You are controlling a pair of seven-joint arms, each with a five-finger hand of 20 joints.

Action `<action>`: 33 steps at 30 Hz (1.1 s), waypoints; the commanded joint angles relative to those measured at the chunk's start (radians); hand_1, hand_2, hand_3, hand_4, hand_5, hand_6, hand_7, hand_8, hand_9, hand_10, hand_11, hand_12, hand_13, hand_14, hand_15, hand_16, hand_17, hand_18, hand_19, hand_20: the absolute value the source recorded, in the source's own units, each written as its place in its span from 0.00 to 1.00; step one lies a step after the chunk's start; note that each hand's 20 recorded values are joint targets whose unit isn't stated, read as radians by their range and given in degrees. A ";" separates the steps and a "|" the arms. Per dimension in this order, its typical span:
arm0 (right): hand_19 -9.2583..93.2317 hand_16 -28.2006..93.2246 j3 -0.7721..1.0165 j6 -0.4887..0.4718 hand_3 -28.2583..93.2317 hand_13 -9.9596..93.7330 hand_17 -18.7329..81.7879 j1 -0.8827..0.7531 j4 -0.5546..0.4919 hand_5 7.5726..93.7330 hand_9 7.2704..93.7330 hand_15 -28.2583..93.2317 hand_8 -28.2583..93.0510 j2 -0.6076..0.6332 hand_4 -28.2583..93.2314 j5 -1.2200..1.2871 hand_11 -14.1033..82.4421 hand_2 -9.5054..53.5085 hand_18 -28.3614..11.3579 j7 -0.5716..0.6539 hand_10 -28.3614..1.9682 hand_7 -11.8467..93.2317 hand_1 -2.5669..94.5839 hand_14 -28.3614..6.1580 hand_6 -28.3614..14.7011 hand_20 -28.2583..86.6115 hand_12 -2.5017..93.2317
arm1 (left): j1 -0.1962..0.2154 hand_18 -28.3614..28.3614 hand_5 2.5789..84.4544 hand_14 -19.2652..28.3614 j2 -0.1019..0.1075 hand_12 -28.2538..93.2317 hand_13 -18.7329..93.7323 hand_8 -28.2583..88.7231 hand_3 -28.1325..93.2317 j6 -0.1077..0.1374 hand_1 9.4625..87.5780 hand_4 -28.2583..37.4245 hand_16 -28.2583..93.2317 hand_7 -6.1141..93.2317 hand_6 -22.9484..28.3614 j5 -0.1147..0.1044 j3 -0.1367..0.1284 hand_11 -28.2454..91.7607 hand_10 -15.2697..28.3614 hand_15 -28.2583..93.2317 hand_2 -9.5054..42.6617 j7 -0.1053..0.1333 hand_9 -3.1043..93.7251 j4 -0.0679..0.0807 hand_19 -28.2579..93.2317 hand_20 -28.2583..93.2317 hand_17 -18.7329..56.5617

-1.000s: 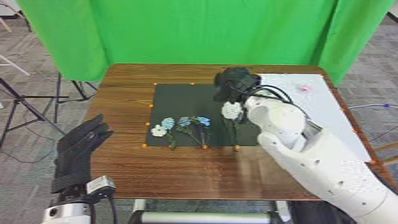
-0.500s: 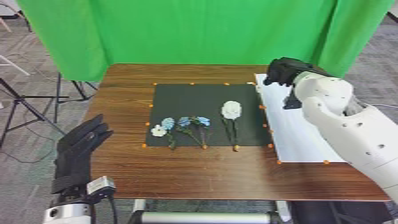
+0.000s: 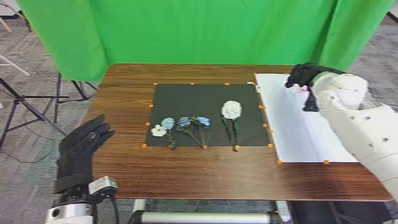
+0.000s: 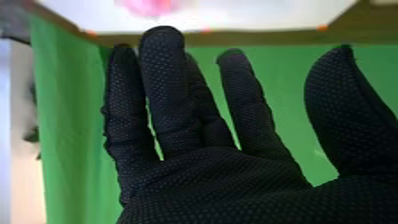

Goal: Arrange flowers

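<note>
Pink flower (image 4: pixel 149 7) lies on the white sheet (image 3: pixel 300 142) near the right hand (image 4: pixel 213 175), whose fingers stand apart, empty; the left hand (image 3: pixel 78 150) is unclenched too. Probably light, its petals easily bruised: I'd pinch the stem, gently.

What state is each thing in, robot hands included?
Right robot hand: open, empty.
Left robot hand: open, empty.
Large white flower: lying on the black mat.
Blue flowers: lying on the mat.
Small white flower: lying on the mat.
Black mat: flat.
White sheet: flat.
</note>
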 commanded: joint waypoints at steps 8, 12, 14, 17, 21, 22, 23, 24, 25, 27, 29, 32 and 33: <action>0.93 0.31 -0.010 -0.015 0.97 0.57 0.44 0.014 0.052 0.37 0.31 0.86 0.15 -0.004 0.05 -0.045 0.25 0.33 0.15 0.054 0.31 0.23 0.17 0.39 0.53 0.29 0.18 | 0.005 0.87 0.49 0.98 -0.022 0.29 0.39 0.15 0.91 -0.019 0.23 0.14 0.09 0.23 0.69 0.013 0.001 0.57 0.82 0.79 0.25 -0.021 0.39 0.003 0.72 0.26 0.13; 0.93 0.31 0.000 -0.024 0.98 0.57 0.44 0.011 0.065 0.34 0.26 0.87 0.15 0.004 0.05 -0.024 0.22 0.33 0.15 0.087 0.31 0.23 0.17 0.39 0.53 0.29 0.18 | 0.000 0.87 0.50 0.98 -0.024 0.29 0.39 0.15 0.92 -0.025 0.23 0.14 0.09 0.22 0.69 0.014 0.002 0.57 0.82 0.79 0.25 -0.023 0.39 0.004 0.72 0.26 0.13; 0.94 0.31 0.004 -0.022 0.98 0.57 0.44 0.008 0.069 0.33 0.25 0.87 0.15 0.008 0.05 -0.010 0.21 0.32 0.15 0.094 0.32 0.23 0.17 0.40 0.53 0.29 0.18 | -0.001 0.87 0.50 0.98 -0.024 0.29 0.39 0.15 0.92 -0.024 0.23 0.14 0.09 0.22 0.69 0.015 0.003 0.57 0.82 0.79 0.25 -0.022 0.39 0.005 0.72 0.26 0.13; 0.95 0.31 0.019 -0.054 0.98 0.58 0.45 0.003 0.074 0.32 0.25 0.88 0.15 0.003 0.05 -0.014 0.21 0.32 0.14 0.093 0.34 0.22 0.18 0.40 0.52 0.29 0.18 | -0.002 0.88 0.50 0.98 -0.026 0.29 0.39 0.15 0.92 -0.026 0.23 0.14 0.09 0.23 0.69 0.016 0.002 0.57 0.82 0.79 0.25 -0.025 0.39 0.005 0.72 0.26 0.13; 0.95 0.31 0.019 -0.085 0.98 0.60 0.45 0.004 0.081 0.31 0.26 0.89 0.15 -0.004 0.05 -0.018 0.21 0.31 0.14 0.091 0.41 0.22 0.18 0.42 0.51 0.29 0.18 | -0.004 0.88 0.50 0.98 -0.028 0.29 0.39 0.15 0.92 -0.026 0.23 0.14 0.09 0.22 0.69 0.013 0.002 0.57 0.82 0.79 0.25 -0.020 0.39 0.007 0.72 0.26 0.13; 0.95 0.31 0.022 -0.085 0.98 0.60 0.46 0.001 0.083 0.31 0.26 0.89 0.15 -0.008 0.05 -0.028 0.21 0.31 0.14 0.085 0.43 0.22 0.18 0.42 0.51 0.29 0.17 | -0.005 0.88 0.50 0.98 -0.029 0.29 0.39 0.15 0.92 -0.025 0.23 0.14 0.09 0.22 0.69 0.014 0.001 0.57 0.82 0.79 0.25 -0.021 0.39 0.007 0.72 0.26 0.13; 0.95 0.31 0.020 -0.089 0.98 0.61 0.46 0.001 0.083 0.31 0.27 0.89 0.15 -0.008 0.05 -0.030 0.21 0.31 0.14 0.082 0.44 0.21 0.18 0.42 0.50 0.29 0.17 | -0.007 0.88 0.50 0.98 -0.029 0.29 0.39 0.15 0.92 -0.025 0.23 0.14 0.09 0.22 0.69 0.017 0.002 0.57 0.82 0.79 0.25 -0.022 0.39 0.007 0.72 0.26 0.13; 0.95 0.31 0.025 -0.102 0.98 0.61 0.46 -0.002 0.081 0.31 0.27 0.89 0.15 -0.011 0.05 -0.037 0.21 0.31 0.13 0.076 0.45 0.21 0.18 0.42 0.50 0.29 0.17 | -0.005 0.88 0.50 0.98 -0.028 0.29 0.39 0.15 0.92 -0.025 0.23 0.14 0.09 0.22 0.69 0.015 0.001 0.57 0.82 0.79 0.25 -0.019 0.39 0.007 0.72 0.26 0.13; 0.95 0.31 0.026 -0.110 0.98 0.61 0.46 -0.001 0.084 0.31 0.27 0.89 0.15 -0.016 0.05 -0.053 0.22 0.31 0.13 0.064 0.46 0.21 0.18 0.42 0.50 0.28 0.17 | -0.007 0.88 0.50 0.98 -0.029 0.29 0.39 0.15 0.92 -0.025 0.23 0.14 0.09 0.22 0.69 0.014 0.001 0.57 0.82 0.79 0.25 -0.020 0.39 0.008 0.72 0.26 0.13; 0.95 0.31 0.020 -0.103 0.98 0.61 0.46 -0.002 0.084 0.31 0.28 0.89 0.15 -0.015 0.05 -0.051 0.22 0.30 0.13 0.063 0.47 0.21 0.19 0.42 0.50 0.28 0.17 | -0.007 0.88 0.50 0.98 -0.029 0.29 0.39 0.15 0.92 -0.028 0.23 0.14 0.09 0.23 0.69 0.016 0.001 0.57 0.82 0.79 0.25 -0.021 0.39 0.008 0.72 0.26 0.13; 0.95 0.31 0.025 -0.122 0.98 0.62 0.46 -0.003 0.085 0.32 0.28 0.89 0.15 -0.021 0.05 -0.049 0.22 0.30 0.13 0.067 0.48 0.21 0.19 0.43 0.49 0.28 0.17 | -0.005 0.88 0.50 0.98 -0.031 0.29 0.39 0.15 0.92 -0.028 0.23 0.14 0.09 0.23 0.69 0.017 0.002 0.57 0.82 0.79 0.25 -0.024 0.39 0.008 0.72 0.26 0.13; 0.95 0.32 0.029 -0.135 0.98 0.62 0.46 -0.011 0.083 0.33 0.30 0.90 0.15 -0.025 0.04 -0.064 0.23 0.30 0.13 0.061 0.48 0.22 0.19 0.43 0.49 0.28 0.17 | -0.010 0.88 0.50 0.98 -0.029 0.29 0.39 0.15 0.92 -0.027 0.23 0.14 0.09 0.22 0.69 0.018 0.003 0.57 0.82 0.79 0.25 -0.024 0.39 0.009 0.72 0.26 0.13; 0.95 0.32 0.031 -0.132 0.98 0.62 0.46 -0.018 0.080 0.34 0.30 0.90 0.15 -0.026 0.04 -0.075 0.23 0.29 0.13 0.055 0.48 0.22 0.19 0.44 0.49 0.28 0.17 | -0.009 0.88 0.50 0.98 -0.028 0.29 0.39 0.15 0.92 -0.025 0.23 0.14 0.09 0.22 0.69 0.017 0.003 0.57 0.82 0.79 0.25 -0.021 0.39 0.008 0.72 0.26 0.13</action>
